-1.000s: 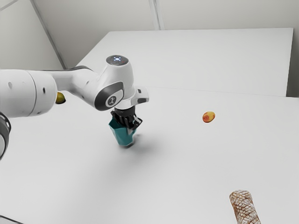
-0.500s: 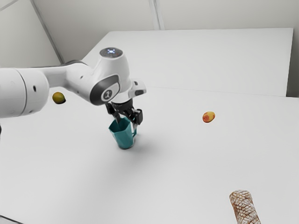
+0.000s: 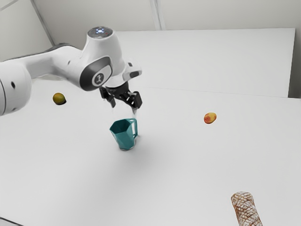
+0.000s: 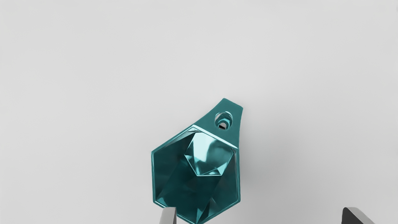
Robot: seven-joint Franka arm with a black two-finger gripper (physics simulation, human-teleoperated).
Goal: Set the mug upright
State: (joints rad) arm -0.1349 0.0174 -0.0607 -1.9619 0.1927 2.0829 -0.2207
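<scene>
Mug (image 3: 124, 136): one, upright on the bench (image 3: 178, 160), mouth up, its one handle (image 3: 135, 127) toward the exterior view's right.
Hand (image 3: 124, 109): one, just above the mug, its two fingertips wide apart, with hold of nothing.
Fruits: two; the green fruit (image 3: 59, 98) well apart from the mug toward the exterior view's left, the orange fruit (image 3: 210, 118) well apart toward its right.
Cylinder (image 3: 246, 209): one, brown and white, netted pattern, near the exterior view's lower right.
Hidden: in the wrist view one fingertip covers a bit of the mug's rim.
Cut off: the cylinder's near end, at the exterior view's bottom edge; the arm (image 3: 47, 66), at its left edge.
Hard to make out: a dark-edged thing (image 3: 9, 221) in the exterior view's lower left corner.
Since half a second ago: the hand is higher, clear of the mug's mouth and handle, which it partly covered; the mug is in the same spot.
</scene>
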